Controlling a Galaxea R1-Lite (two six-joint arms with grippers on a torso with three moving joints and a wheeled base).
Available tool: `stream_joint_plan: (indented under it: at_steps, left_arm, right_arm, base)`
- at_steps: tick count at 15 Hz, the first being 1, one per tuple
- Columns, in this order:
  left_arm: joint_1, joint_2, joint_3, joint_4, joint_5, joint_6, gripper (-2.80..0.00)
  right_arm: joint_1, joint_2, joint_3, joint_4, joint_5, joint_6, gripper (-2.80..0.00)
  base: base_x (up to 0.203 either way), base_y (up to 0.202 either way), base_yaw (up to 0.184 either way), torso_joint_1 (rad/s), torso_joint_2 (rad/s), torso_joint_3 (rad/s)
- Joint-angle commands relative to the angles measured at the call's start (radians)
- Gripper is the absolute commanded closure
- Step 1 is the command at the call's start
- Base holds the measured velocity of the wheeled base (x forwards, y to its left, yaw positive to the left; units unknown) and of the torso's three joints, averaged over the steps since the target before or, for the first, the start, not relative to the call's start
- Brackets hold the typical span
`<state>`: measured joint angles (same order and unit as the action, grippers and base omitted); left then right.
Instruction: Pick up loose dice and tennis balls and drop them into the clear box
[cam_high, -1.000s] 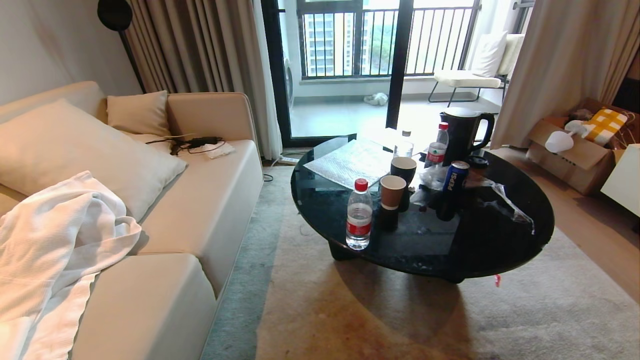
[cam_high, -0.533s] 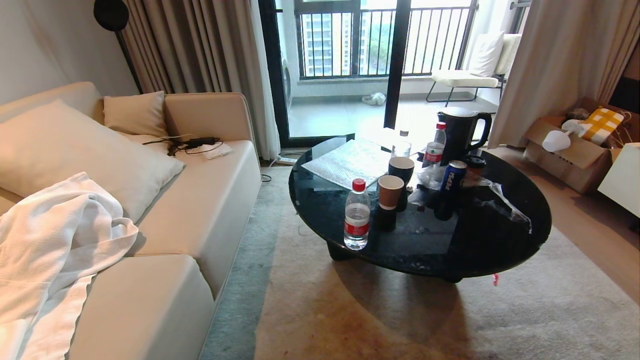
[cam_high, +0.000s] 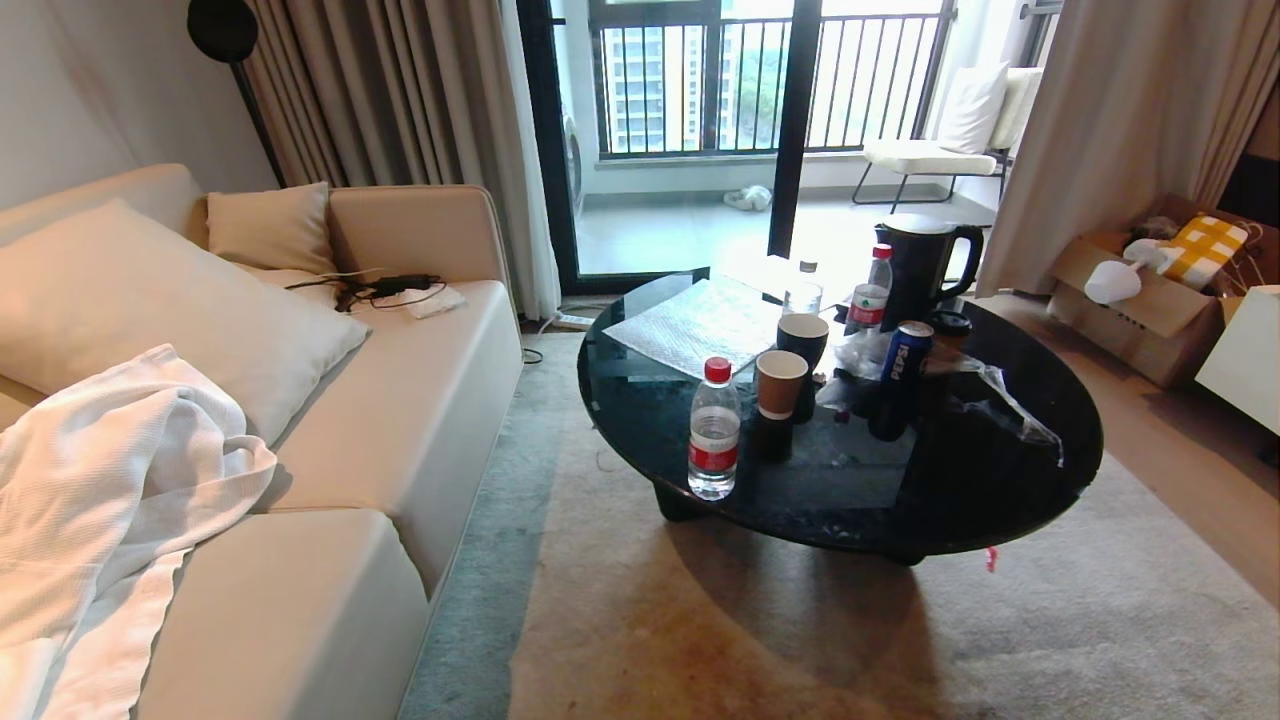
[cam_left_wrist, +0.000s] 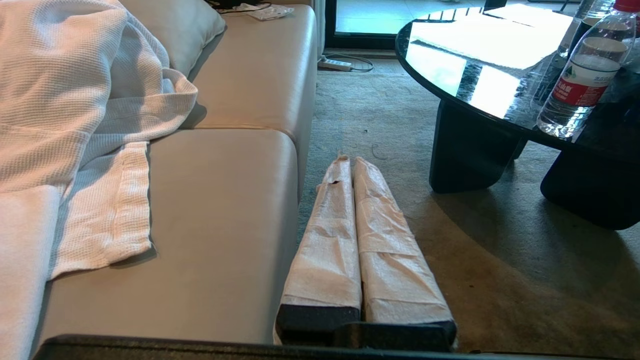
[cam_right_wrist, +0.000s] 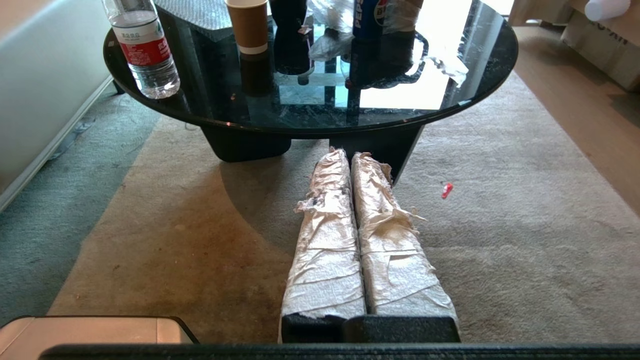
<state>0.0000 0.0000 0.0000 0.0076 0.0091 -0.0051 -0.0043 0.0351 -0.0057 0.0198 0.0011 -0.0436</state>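
Note:
No dice, tennis balls or clear box show in any view. My left gripper (cam_left_wrist: 350, 161) is shut with nothing in it. Its paper-wrapped fingers hang high over the rug, between the sofa front and the round black table. My right gripper (cam_right_wrist: 350, 154) is shut and empty too, pointing over the rug at the table's dark base. Neither arm appears in the head view.
A round black glass table (cam_high: 1000, 500) carries a water bottle (cam_high: 715, 430), paper cups (cam_high: 782, 382), a Pepsi can (cam_high: 905, 362), a black kettle (cam_high: 925, 262) and a flat ribbed translucent sheet (cam_high: 690, 325). A beige sofa (cam_high: 400, 420) with a white blanket (cam_high: 110, 470) stands left. Cardboard boxes (cam_high: 1150, 300) sit at the right.
The whole head picture shifted slightly at first, so the camera moved a little and then stayed still. No object and neither gripper has visibly moved.

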Motion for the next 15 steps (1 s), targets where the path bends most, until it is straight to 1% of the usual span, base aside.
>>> stream_joint_plan:
  at_steps: [1, 15]
  left_arm:
    - [0.0, 0.0, 0.0, 0.0, 0.0, -0.001, 0.0]
    - [0.0, 0.0, 0.0, 0.0, 0.0, -0.001, 0.0]
  right_arm:
    - [0.0, 0.002, 0.001, 0.0, 0.0, 0.001, 0.0]
    - [0.0, 0.002, 0.0, 0.002, -0.001, 0.004, 0.0]
  base:
    - [0.0, 0.0, 0.0, 0.0, 0.0, 0.0]
    - [0.0, 0.0, 0.0, 0.0, 0.0, 0.0]
